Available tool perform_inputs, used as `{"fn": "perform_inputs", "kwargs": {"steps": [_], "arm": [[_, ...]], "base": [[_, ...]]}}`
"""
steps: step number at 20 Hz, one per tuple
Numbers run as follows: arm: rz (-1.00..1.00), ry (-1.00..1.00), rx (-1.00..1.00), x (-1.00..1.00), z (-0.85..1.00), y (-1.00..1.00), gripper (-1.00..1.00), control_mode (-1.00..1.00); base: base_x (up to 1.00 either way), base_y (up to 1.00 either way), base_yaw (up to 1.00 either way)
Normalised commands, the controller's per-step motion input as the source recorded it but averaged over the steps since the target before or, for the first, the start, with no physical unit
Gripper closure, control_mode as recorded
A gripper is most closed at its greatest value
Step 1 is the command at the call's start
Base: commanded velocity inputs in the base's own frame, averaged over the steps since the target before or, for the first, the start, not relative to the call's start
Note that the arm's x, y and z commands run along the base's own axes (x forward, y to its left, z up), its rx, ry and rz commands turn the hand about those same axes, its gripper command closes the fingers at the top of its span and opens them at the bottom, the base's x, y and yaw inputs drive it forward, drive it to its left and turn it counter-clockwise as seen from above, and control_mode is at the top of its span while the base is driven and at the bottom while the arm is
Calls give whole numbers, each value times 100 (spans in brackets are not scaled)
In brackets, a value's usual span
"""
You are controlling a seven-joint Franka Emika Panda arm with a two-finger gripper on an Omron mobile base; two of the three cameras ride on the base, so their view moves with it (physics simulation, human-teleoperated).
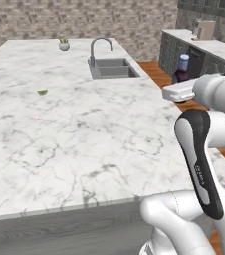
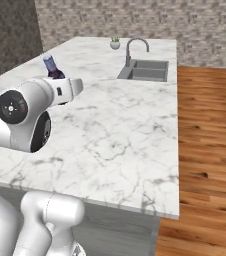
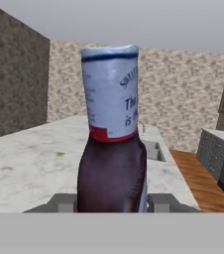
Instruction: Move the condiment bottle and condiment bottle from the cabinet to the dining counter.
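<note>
one condiment bottle [image 3: 111,134] sits upright between the gripper [image 3: 112,202] fingers, clamped at its dark body — long axis vertical; carried above the dining counter [image 1: 74,134], so the marble lies straight below.

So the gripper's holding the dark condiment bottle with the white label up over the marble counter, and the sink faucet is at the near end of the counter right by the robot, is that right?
Not quite. The gripper does hold the dark condiment bottle above the marble counter, but the sink faucet stands at the far end of the counter, away from the robot, as the right base view shows.
</note>
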Motion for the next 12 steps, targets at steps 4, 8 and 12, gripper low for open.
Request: {"fn": "perform_inputs", "kwargs": {"steps": [4,8,12], "arm": [[2,6,-1,36,-63,0,100,-100],[7,5,0,61,-70,-8,100,-100],[12,7,0,73,-54,-12,100,-100]], "base": [[0,0,0],[0,0,0],[0,0,0]]}}
